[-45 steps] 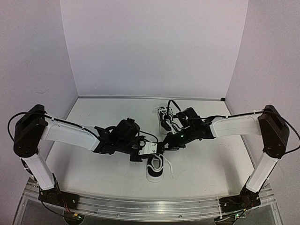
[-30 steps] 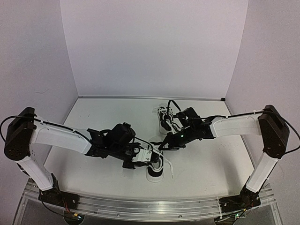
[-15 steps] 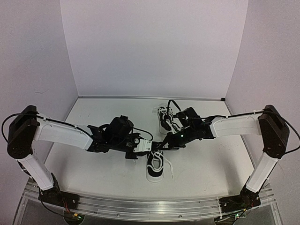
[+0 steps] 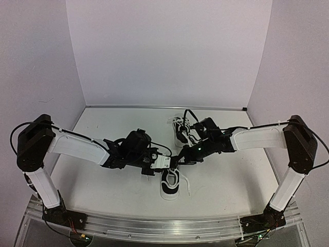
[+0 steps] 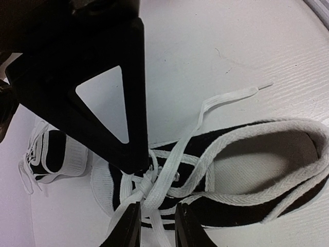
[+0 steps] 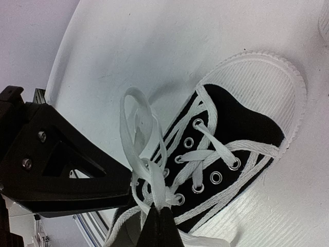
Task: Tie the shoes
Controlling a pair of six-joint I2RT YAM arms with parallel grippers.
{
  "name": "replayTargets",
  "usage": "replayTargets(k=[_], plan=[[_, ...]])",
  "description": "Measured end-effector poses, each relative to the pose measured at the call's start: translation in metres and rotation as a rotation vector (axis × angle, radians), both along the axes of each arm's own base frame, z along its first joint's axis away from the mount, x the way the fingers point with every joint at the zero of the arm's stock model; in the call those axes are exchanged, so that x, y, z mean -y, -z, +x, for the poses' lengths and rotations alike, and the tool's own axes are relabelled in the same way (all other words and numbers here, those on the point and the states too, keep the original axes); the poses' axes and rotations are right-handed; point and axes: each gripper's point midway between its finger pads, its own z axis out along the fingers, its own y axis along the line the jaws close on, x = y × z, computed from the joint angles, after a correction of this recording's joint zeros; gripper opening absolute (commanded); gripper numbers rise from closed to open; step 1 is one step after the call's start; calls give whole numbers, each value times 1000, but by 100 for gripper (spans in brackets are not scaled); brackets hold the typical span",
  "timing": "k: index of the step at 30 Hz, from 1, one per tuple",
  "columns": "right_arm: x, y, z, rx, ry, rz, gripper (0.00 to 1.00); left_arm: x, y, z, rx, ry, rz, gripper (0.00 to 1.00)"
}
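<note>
I count two shoes on the table and two grippers, both working on the same shoe. The front shoe (image 4: 170, 186) lies just beyond the middle of the aluminium rail (image 4: 164, 225). Its long axis runs straight away from the rail, with the open heel toward the rail and the white toe cap (image 6: 262, 87) pointing away from it. The back shoe (image 4: 180, 128) sits well farther from the rail, apart from the first.

Both grippers meet above the front shoe, on its side away from the rail. The right gripper (image 6: 157, 226) has its fingers pressed together to a point, pinching the white laces (image 6: 154, 175) where they cross at the top eyelets. One loop (image 6: 134, 116) stands up from that pinch. The left gripper (image 5: 158, 226) has its fingers parted, with lace strands running through the small gap but not filling it, so I read it as not gripping them. One loose lace end (image 5: 231, 98) trails across the tabletop beside the shoe.
</note>
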Motion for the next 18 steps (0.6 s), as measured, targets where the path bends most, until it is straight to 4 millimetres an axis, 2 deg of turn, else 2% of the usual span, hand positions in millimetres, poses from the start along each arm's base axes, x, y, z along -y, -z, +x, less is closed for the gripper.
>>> replayTargets(k=[8,18], plan=[[0,0,0,0,0,0,0,8,-3,8,28,-5,-13,12],[0,0,0,0,0,1,0,10,-3,5,32,-13,-11,0]])
